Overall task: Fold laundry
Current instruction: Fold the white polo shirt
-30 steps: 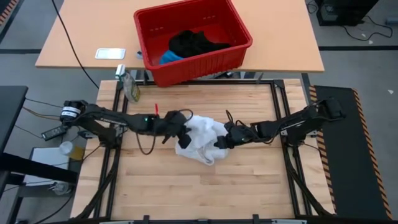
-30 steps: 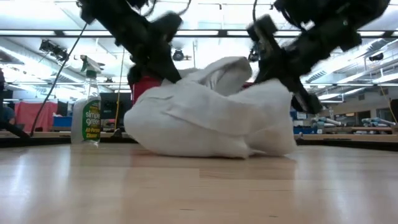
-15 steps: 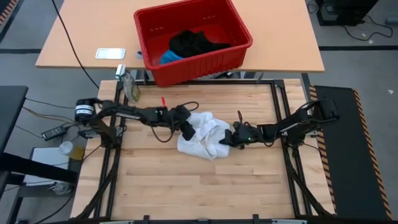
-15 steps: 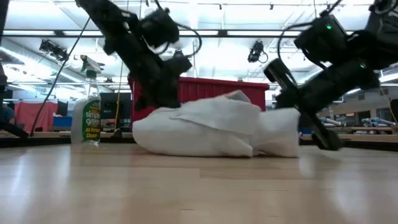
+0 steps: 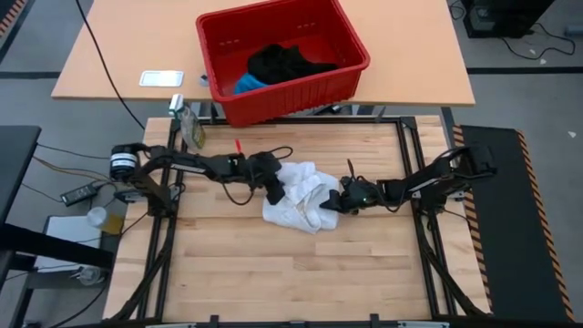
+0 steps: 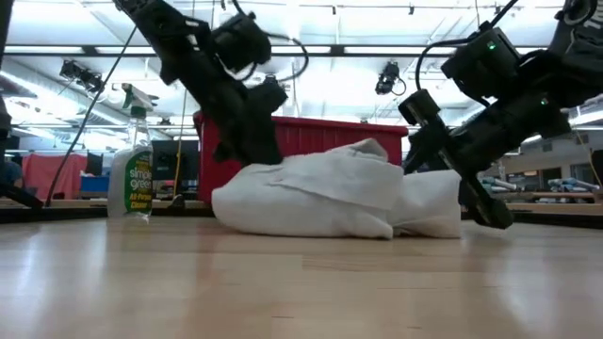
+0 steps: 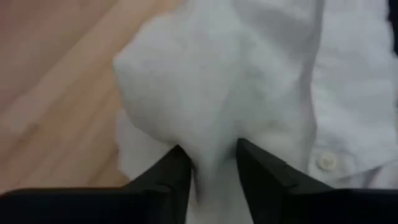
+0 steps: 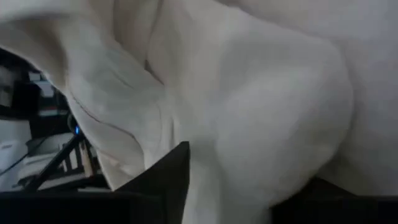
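- Left gripper [image 5: 274, 192]: down at the left edge of the white garment [image 5: 299, 197]; in the left wrist view, fingers [image 7: 163, 180] parted with a pinch of cloth between them. Gripping or letting go: cannot tell.
- Right gripper [image 5: 333, 202]: low at the garment's right edge, pressed into the cloth. Partly open; right wrist view filled with white folds.
- White garment: crumpled in a heap mid-table, resting on the wood, between the two grippers and touching both.
- Long axis: roughly left to right in the low view, from one gripper to the other.
- Neither arm clearly nearer; one at each end.
- Judgement: not yet spread flat; next move likely calls for pulling the ends apart along that axis.
- Black garment [image 5: 284, 63] and blue garment [image 5: 246, 84]: in the red basket [image 5: 351, 46], on the desk beyond the worktable, well apart from both grippers.
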